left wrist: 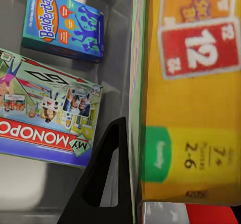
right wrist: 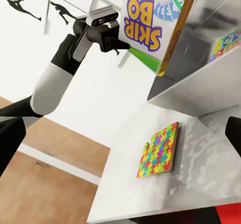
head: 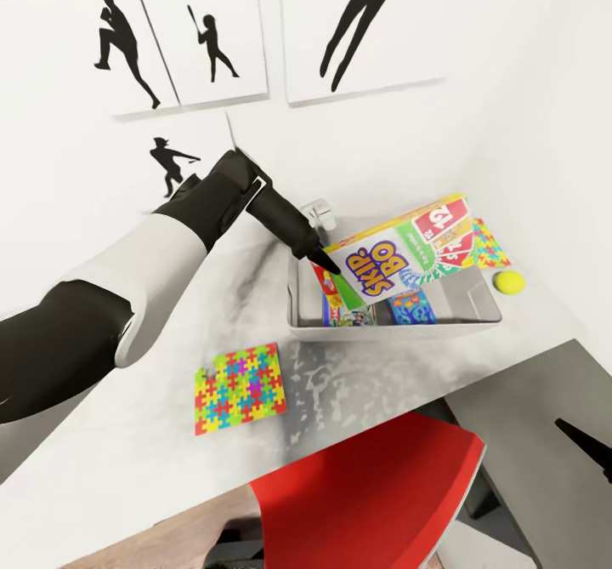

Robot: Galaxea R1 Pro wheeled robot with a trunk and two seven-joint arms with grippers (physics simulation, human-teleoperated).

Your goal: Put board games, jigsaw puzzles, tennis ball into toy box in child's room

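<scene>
**Skip-Bo game held over the bin**

The left gripper [head: 327,264] pinched the Skip-Bo box [head: 399,250] by its edge, tilted above the grey bin [head: 391,327] on the tabletop [head: 127,433]. Two other games [left wrist: 47,111] lay inside. One puzzle [head: 240,388] lay near the bin, the ball [head: 510,281] beside it.

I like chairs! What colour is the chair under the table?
Bright red. The chair shows best in the head view, tucked at the table edge.

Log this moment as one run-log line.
left gripper: shut on SKIP-BO box | over toy box | right: cannot tell | puzzle, ball on table
</scene>
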